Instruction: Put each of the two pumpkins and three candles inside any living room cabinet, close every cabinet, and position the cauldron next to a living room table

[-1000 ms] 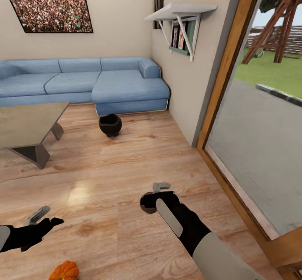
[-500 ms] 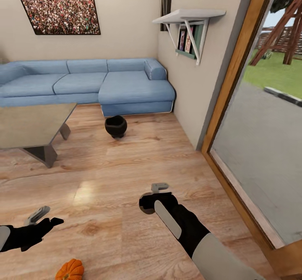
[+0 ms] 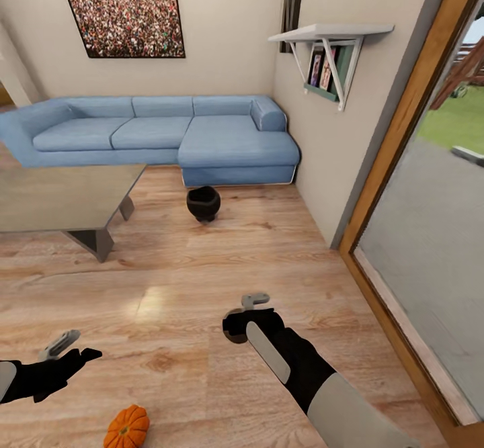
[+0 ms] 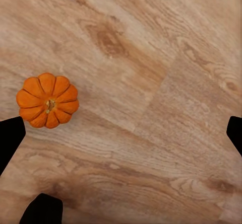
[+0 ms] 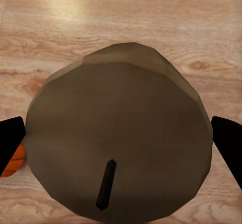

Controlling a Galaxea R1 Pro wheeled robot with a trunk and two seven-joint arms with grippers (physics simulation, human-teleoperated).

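- Head view: the right gripper (image 3: 236, 319) holds a candle (image 3: 234, 330); the pumpkin (image 3: 127, 427) sits on the floor at 7 o'clock, the cauldron (image 3: 203, 203) at 12 beside the table (image 3: 60, 196). Whether the left gripper (image 3: 72, 346) is parted cannot be told here.
- Left wrist view: fingers spread wide, empty; pumpkin (image 4: 48, 100) at 9 o'clock, likely light, rigid, best gripped across its ribs.
- Right wrist view: candle (image 5: 120, 133) clamped, probably light and smooth.

A bright orange ribbed pumpkin (image 3: 126, 427) lies on the light brown wood-grain floor (image 3: 175, 280), with a matte black cauldron (image 3: 203, 203), a pale blue sofa (image 3: 161, 136), a glossy grey worktop (image 3: 60, 196), beige walls (image 3: 222, 38) and a speckled picture (image 3: 124, 15).
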